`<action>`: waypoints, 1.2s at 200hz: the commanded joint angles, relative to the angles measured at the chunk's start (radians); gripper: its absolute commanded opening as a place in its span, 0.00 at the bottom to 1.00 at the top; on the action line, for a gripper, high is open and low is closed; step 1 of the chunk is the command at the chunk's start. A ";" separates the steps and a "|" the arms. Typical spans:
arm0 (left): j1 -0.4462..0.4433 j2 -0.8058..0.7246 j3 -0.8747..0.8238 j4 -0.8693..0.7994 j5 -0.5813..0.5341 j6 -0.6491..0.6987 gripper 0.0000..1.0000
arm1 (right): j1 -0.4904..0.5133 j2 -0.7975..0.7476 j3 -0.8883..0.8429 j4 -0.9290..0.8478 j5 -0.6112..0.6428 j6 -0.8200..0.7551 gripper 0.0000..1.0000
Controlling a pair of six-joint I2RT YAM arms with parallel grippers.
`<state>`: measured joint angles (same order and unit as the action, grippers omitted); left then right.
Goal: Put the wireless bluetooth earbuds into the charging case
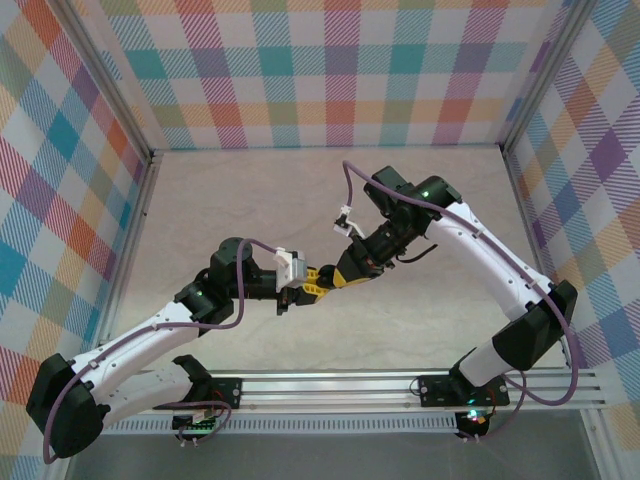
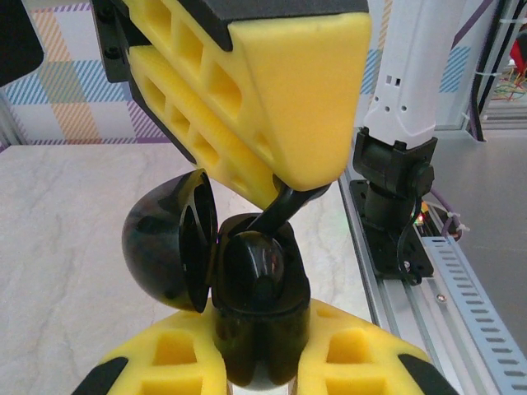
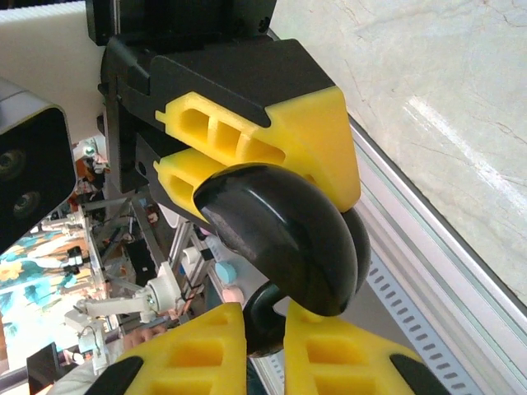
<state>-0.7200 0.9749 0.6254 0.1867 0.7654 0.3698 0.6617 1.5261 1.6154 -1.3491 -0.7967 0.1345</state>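
Midway between the two arms, the left gripper (image 2: 255, 358) is clenched on a glossy black rounded plastic charging case (image 2: 251, 284), its hinged lid (image 2: 169, 247) swung open. The right gripper (image 3: 263, 327) pinches the stem of a small black earbud (image 2: 286, 206), with the bud end at the case's open mouth.

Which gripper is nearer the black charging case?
Left. The left gripper is clamped on the black charging case; the right gripper sits just at its opening, pinching a black earbud.

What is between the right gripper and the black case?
A black earbud, pinched by the right gripper, reaching into the case, seen in the left wrist view.
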 commanded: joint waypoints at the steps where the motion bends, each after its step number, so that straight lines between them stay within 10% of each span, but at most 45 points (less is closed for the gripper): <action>1: -0.025 -0.035 0.008 0.046 0.048 -0.006 0.00 | -0.006 0.022 0.036 -0.012 0.094 0.002 0.15; 150: -0.041 -0.031 0.005 0.084 0.051 -0.048 0.00 | -0.008 0.030 0.059 0.023 0.175 -0.028 0.14; 240: -0.040 -0.049 -0.019 0.169 0.051 -0.111 0.00 | -0.026 0.004 0.009 0.076 0.017 -0.116 0.09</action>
<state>-0.7338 0.9730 0.5964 0.2195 0.7502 0.2691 0.6479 1.5299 1.6436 -1.3239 -0.7334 0.0700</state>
